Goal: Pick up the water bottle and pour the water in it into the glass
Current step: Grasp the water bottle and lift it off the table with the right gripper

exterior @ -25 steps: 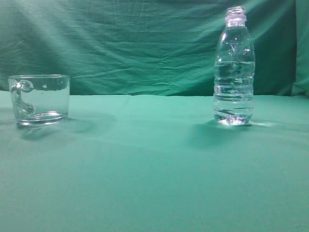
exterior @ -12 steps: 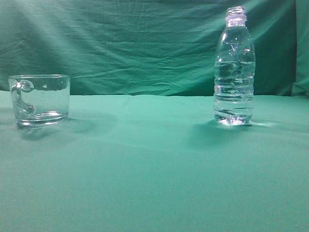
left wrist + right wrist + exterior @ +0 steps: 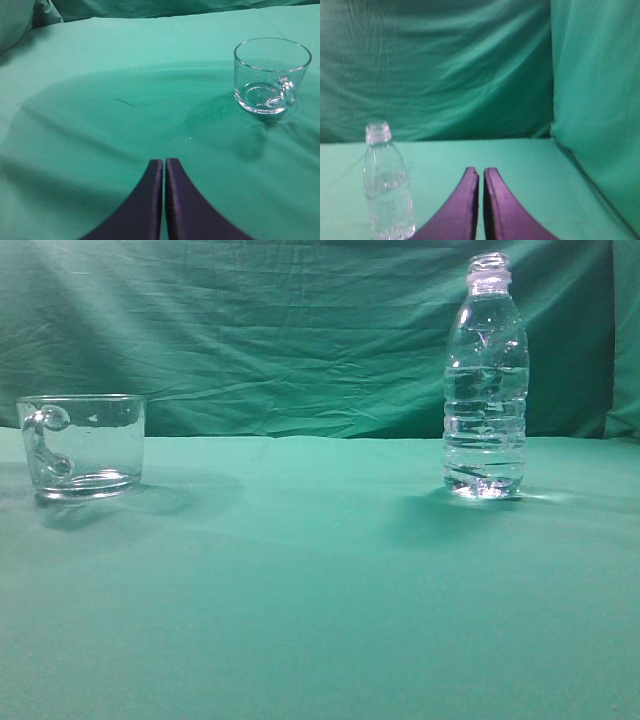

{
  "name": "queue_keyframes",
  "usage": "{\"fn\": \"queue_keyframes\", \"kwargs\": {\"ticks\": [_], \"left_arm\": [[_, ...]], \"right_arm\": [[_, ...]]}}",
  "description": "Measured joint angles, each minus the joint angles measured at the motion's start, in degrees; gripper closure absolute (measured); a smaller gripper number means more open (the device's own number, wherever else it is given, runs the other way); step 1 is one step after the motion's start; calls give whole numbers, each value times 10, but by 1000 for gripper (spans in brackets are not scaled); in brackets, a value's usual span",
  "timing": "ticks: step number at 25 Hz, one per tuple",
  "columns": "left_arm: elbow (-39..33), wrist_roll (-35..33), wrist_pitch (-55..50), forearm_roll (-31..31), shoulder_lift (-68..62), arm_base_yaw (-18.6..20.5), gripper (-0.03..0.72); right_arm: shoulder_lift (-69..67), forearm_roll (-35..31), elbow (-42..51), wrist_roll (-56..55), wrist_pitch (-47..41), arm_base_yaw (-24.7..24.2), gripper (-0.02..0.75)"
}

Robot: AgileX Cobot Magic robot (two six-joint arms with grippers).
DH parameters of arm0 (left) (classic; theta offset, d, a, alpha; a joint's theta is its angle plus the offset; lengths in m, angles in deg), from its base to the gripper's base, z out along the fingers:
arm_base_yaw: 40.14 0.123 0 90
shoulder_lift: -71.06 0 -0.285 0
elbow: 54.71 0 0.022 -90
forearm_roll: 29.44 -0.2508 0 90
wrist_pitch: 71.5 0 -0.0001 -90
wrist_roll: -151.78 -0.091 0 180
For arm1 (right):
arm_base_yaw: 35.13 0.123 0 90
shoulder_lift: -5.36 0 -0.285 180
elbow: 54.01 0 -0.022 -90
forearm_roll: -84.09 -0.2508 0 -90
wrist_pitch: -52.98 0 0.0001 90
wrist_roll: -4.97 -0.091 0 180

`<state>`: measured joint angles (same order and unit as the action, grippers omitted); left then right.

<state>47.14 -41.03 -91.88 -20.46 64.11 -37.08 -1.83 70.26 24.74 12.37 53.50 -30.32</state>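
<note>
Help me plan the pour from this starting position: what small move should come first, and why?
Probably open the right end effector and ease it left toward the water bottle. The bottle stands upright, capless and ungrasped, apart from the glass; both end effectors are shut, and the left end effector faces the glass.

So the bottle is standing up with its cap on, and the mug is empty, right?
Not quite. The bottle is standing up, but it has no cap: the exterior view shows its bare open neck. The mug does look empty.
</note>
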Motion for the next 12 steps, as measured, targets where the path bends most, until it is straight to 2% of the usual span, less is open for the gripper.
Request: {"fn": "queue_keyframes", "kwargs": {"ticks": [2,5,12], "left_arm": [[0,0,0,0,0,0,688],[0,0,0,0,0,0,688],[0,0,0,0,0,0,688]], "right_arm": [[0,-3,-4,-8,11,0,738],[-7,2,-51,-9,-19,0,738],[-108,-22,-155,-47,-10,0,738]]}}
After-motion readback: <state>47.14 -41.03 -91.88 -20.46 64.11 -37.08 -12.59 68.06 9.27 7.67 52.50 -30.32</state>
